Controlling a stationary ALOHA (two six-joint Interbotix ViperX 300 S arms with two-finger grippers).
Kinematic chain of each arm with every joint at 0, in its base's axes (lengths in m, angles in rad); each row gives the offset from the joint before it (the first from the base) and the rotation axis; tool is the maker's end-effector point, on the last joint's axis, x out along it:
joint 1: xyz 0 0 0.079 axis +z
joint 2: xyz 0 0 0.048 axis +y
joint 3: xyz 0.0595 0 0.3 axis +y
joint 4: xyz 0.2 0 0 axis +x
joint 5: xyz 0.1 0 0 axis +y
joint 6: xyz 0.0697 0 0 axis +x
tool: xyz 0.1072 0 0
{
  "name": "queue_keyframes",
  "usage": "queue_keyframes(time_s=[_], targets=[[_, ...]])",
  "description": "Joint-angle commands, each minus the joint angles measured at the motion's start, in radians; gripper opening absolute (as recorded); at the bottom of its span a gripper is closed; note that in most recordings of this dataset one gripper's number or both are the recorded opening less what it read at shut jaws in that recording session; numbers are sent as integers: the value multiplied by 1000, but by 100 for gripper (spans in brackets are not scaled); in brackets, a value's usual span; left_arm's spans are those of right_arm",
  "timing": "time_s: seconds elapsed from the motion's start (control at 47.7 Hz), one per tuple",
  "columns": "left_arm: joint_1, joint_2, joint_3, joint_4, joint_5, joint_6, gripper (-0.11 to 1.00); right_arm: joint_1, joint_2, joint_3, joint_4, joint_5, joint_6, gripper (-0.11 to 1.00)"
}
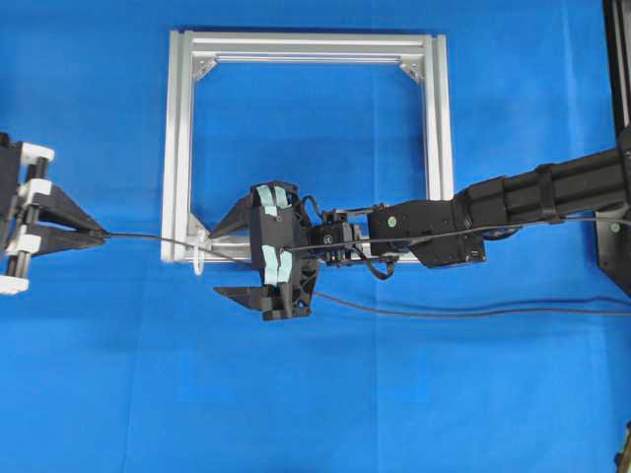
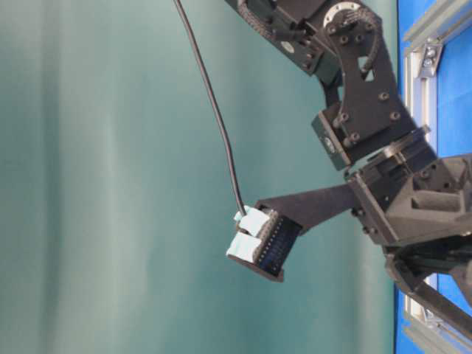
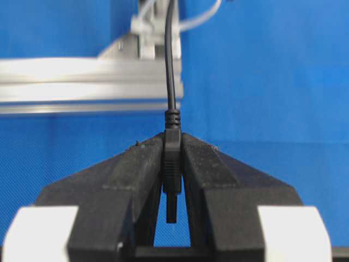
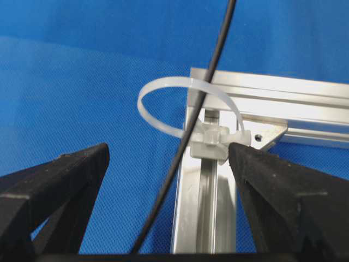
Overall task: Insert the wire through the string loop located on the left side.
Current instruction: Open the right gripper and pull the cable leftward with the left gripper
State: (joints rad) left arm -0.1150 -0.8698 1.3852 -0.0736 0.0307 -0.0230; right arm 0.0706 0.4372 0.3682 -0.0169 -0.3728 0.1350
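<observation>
1. My left gripper (image 1: 99, 235) sits at the left edge of the blue table (image 1: 394, 394), jaws clenched on the plug end of the wire (image 1: 148, 237); my left wrist view shows the plug's moulded body pinched between my two black fingers (image 3: 136, 174), its tip pointing back between them.
2. From that grip the wire runs right across the table, over the lower left corner of the silver aluminium frame (image 1: 175, 148), and on beneath my right arm toward the right edge.
3. The string loop (image 4: 185, 103) stands at that lower left corner of the frame, fixed to a small whitish clip (image 4: 210, 143). In my right wrist view the wire crosses the loop; it appears to pass through it.
4. My right gripper (image 1: 227, 261) hovers at the same corner with its jaws released and spread wide, grasping nothing; the wire lies between the fingers, touching neither.
</observation>
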Motion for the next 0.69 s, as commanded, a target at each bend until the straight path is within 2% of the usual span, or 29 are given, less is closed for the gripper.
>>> queue_keyframes(time_s=[0.0,0.67], targets=[[0,-54,-15,-2,31,0,8,5,-38,-11,2,-5,0,97],[2,-38,-9,-2,32,-9,8,6,-38,-12,2,-5,0,97]])
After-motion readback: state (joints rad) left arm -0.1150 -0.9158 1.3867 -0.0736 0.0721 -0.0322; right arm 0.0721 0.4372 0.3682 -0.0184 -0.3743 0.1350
